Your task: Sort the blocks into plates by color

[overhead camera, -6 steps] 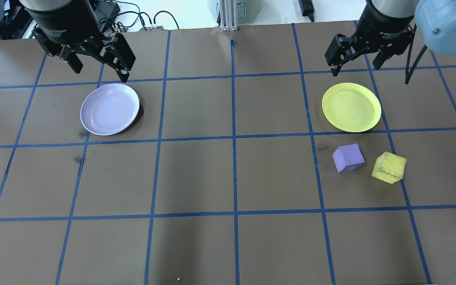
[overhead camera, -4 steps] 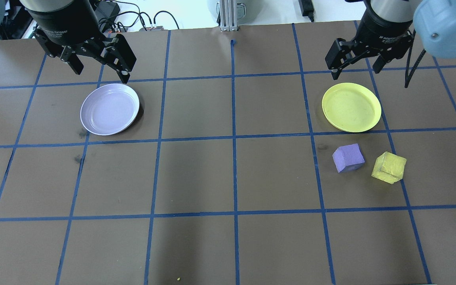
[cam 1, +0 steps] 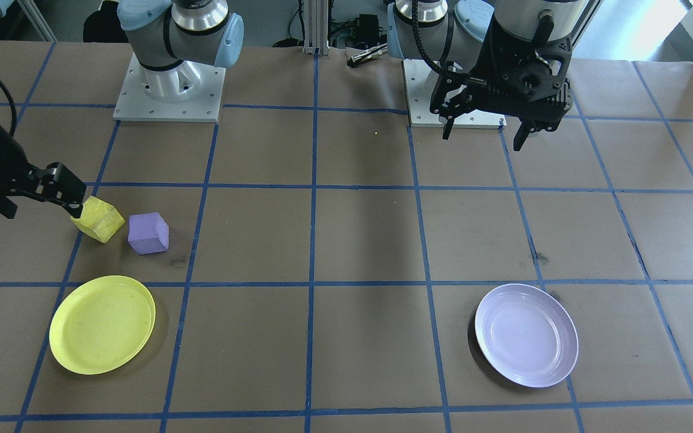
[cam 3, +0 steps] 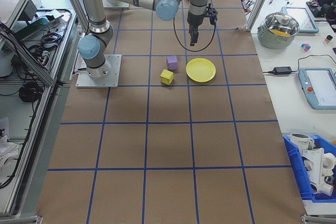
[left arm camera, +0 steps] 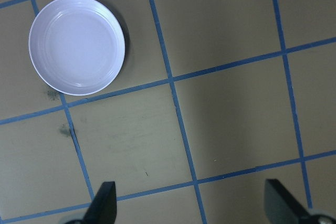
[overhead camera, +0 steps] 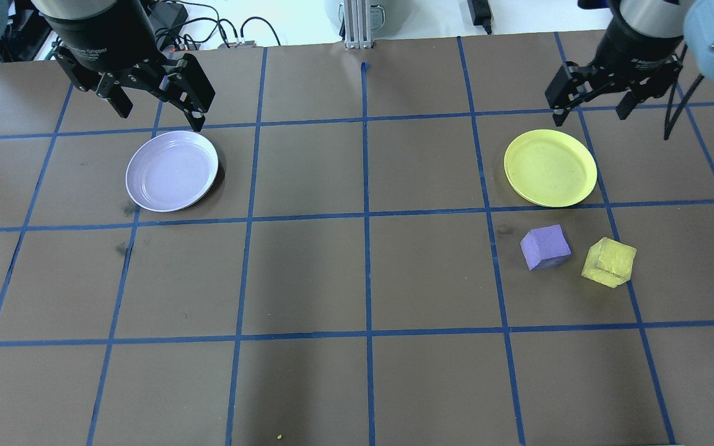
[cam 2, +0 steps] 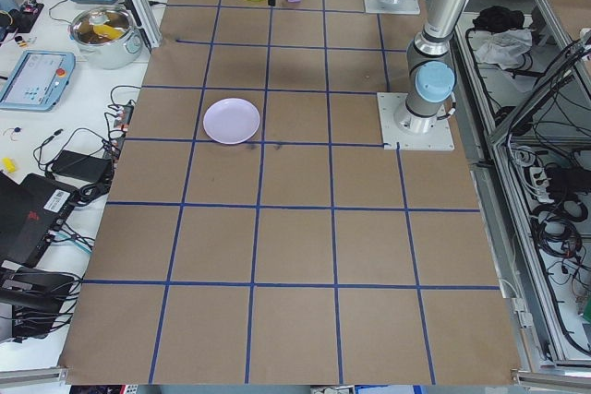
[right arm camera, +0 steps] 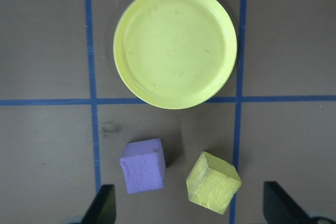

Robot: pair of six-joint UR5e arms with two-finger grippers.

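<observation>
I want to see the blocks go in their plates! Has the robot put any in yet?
Not yet. Both the yellow plate and the lavender plate are empty. The yellow block and purple block sit on the table near the yellow plate. The right gripper hovers open beyond the yellow plate, holding nothing; the left gripper waits open by the lavender plate. Both blocks remain.

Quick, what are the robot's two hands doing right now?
Left gripper: open, holding nothing.
Right gripper: open, holding nothing.
</observation>
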